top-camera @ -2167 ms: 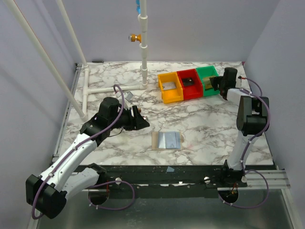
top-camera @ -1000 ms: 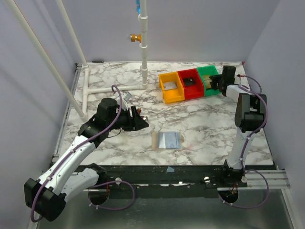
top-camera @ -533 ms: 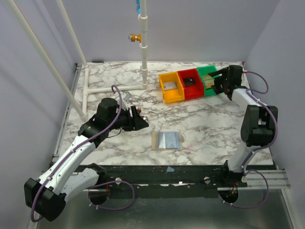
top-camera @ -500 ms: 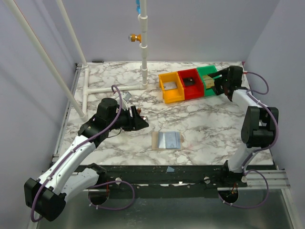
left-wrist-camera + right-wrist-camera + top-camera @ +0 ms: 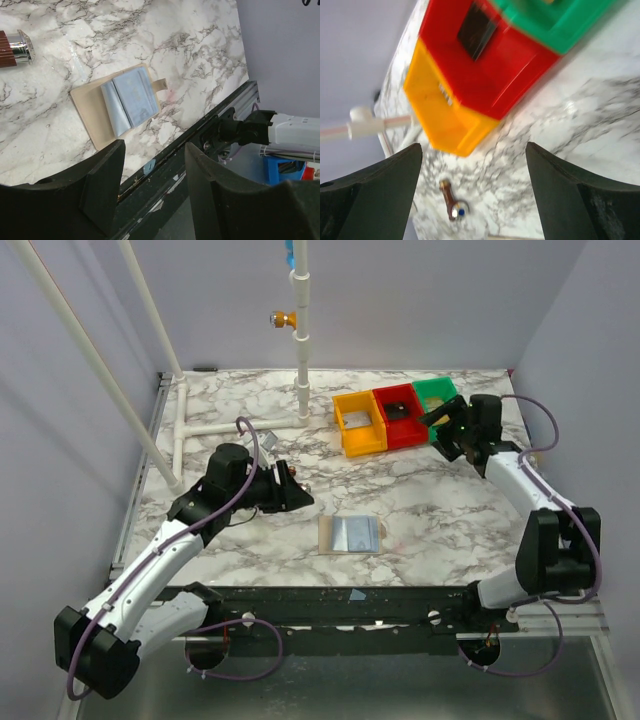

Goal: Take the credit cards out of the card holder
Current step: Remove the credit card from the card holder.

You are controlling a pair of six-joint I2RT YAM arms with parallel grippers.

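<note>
The card holder lies flat near the table's front edge, a grey-blue sleeve on a tan backing with a small tab. In the left wrist view the card holder sits ahead of the fingers, untouched. My left gripper hovers to its left, open and empty. Beside the bins, my right gripper is wide open with nothing between its fingers. A dark card lies in the red bin. Whether cards remain in the sleeve I cannot tell.
Yellow bin, red bin and green bin stand in a row at the back right. A white pipe frame occupies the back left. A small brown-handled chrome piece lies on the marble near the left gripper.
The right gripper has drawn back from over the green bin toward the front of the bins, and its jaws have opened wide. The left arm has barely moved.
</note>
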